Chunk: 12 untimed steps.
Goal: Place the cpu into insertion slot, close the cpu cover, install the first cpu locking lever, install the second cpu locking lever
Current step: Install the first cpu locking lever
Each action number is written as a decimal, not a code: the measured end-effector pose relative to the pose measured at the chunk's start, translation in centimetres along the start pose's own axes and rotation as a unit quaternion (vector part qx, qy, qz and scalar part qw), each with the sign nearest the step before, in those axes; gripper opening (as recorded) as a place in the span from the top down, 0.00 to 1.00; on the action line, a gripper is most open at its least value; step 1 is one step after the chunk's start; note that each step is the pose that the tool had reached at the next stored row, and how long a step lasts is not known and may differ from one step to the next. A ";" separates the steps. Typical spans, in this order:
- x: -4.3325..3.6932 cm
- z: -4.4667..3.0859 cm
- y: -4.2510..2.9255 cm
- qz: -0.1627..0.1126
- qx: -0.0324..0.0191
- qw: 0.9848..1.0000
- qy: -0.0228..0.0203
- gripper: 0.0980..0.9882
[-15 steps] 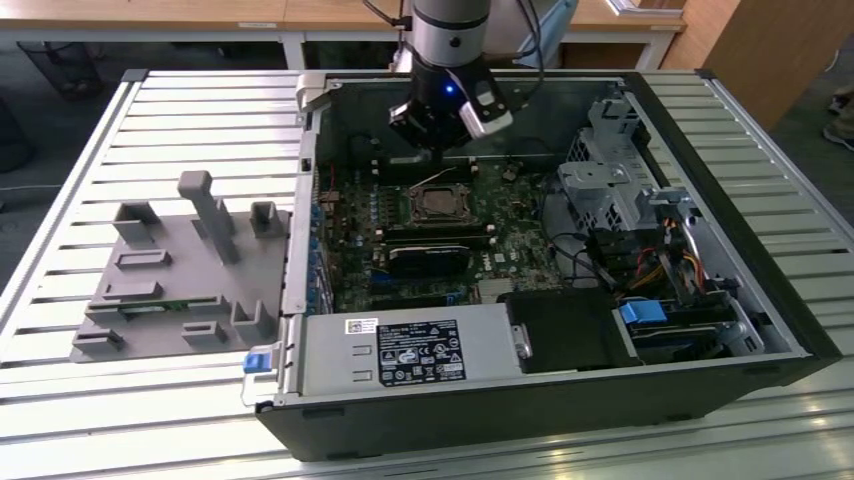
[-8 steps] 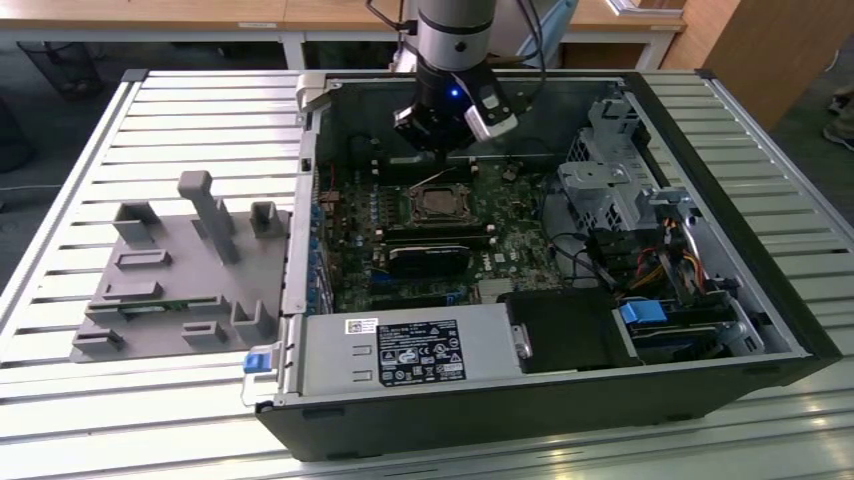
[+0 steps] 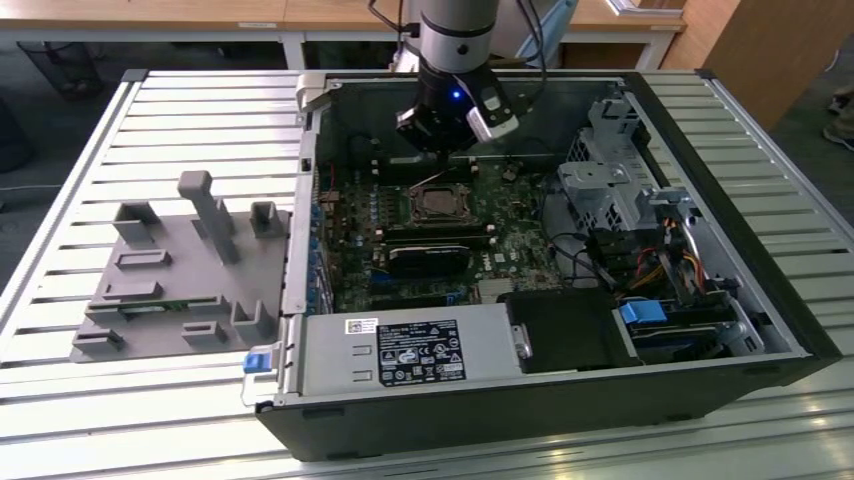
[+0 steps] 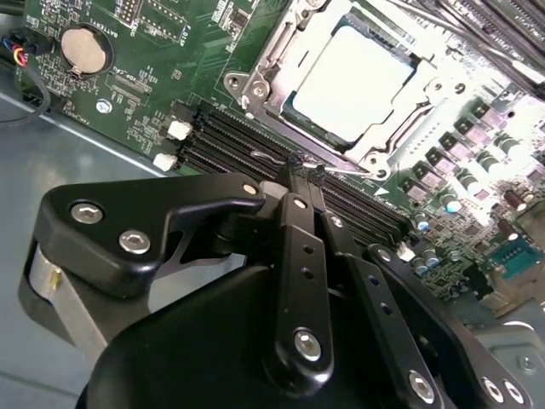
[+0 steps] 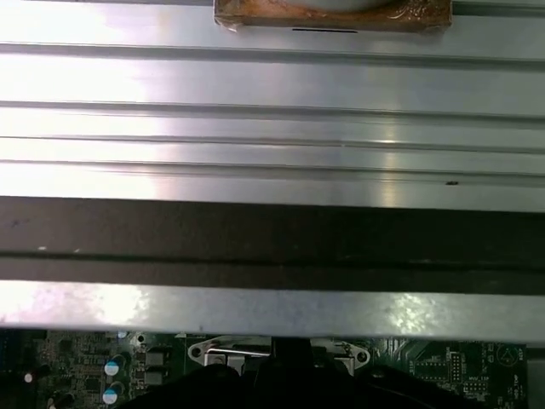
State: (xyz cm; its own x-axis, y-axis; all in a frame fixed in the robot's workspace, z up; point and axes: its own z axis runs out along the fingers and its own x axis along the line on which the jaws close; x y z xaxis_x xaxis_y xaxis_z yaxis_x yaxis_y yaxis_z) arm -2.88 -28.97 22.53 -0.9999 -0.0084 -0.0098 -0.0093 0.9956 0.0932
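So the cpu (image 4: 353, 81) is already sitting in the insertion slot (image 4: 281, 111) with the cpu cover (image 4: 255, 72) down around it. Gripper (image 4: 300, 170) looks pinched shut, maybe on a thin locking lever (image 4: 281, 159), hard to say.

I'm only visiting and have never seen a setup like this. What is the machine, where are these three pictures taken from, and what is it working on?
It is a single robot arm reaching down into an open black desktop computer case lying on a slatted metal table. The exterior view looks on from off the arm; both wrist views come from cameras riding on the arm. Its black end effector sits beside the socket on the green circuit board, its tips closed on a thin metal locking lever. The flat silver-grey square cpu already lies in its socket, with the silver-grey metal frame cover down around it. On the exterior view's left stands a grey plastic parts holder.
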 end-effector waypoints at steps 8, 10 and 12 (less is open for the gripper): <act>-0.54 0.33 0.12 0.000 0.000 1.000 0.000 0.97; -0.70 0.47 0.10 -0.001 0.000 1.000 0.000 0.97; -0.82 0.65 0.08 -0.001 0.000 1.000 0.000 0.97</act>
State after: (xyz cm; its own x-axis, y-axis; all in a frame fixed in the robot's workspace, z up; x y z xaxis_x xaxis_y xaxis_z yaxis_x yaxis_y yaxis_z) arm -2.06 -28.82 21.90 -0.9999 -0.0095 -0.0098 -0.0104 0.9956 0.0932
